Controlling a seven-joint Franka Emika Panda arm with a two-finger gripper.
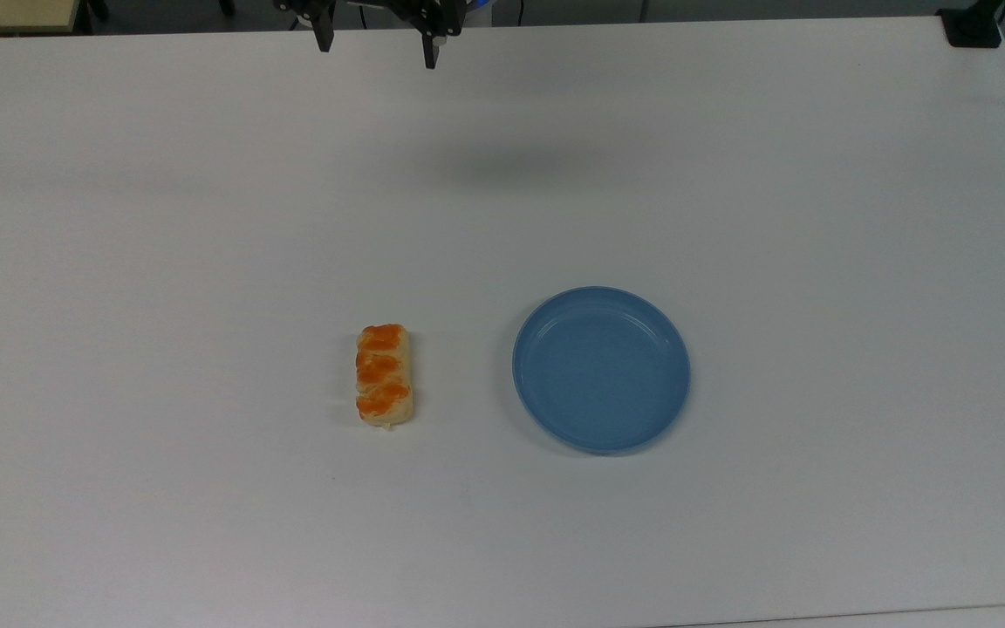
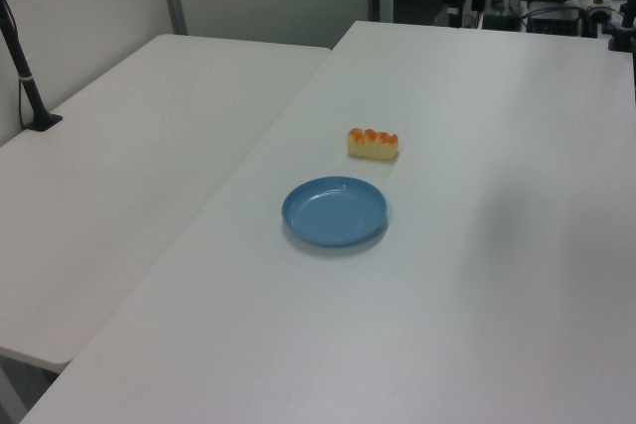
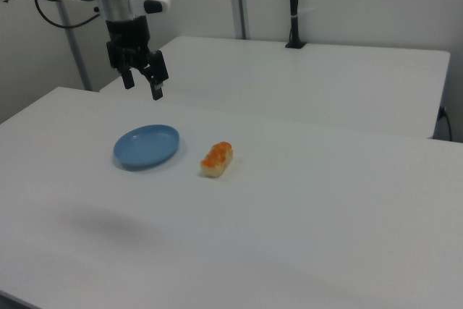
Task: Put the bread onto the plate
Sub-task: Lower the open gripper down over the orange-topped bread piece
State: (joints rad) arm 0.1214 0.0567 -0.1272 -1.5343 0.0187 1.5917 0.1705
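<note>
The bread [image 1: 386, 374], a small pale bun with three orange-brown lumps on top, lies on the white table to the left of the plate in the top view. It also appears as the bread [image 2: 373, 143] and the bread [image 3: 217, 159]. The round blue plate [image 1: 600, 369] sits bare beside it, also seen as the plate [image 2: 334, 211] and the plate [image 3: 146, 145]. My gripper [image 1: 377, 48] hangs open and bare high above the table's far side; in the right view the gripper [image 3: 142, 86] is up and left of the plate.
A second white table [image 2: 119, 186] adjoins on the left view's left. A black post with a base [image 2: 30, 86] stands on it, also seen as the post [image 3: 293, 5]. A dark block [image 1: 972, 26] sits at the top view's far right corner.
</note>
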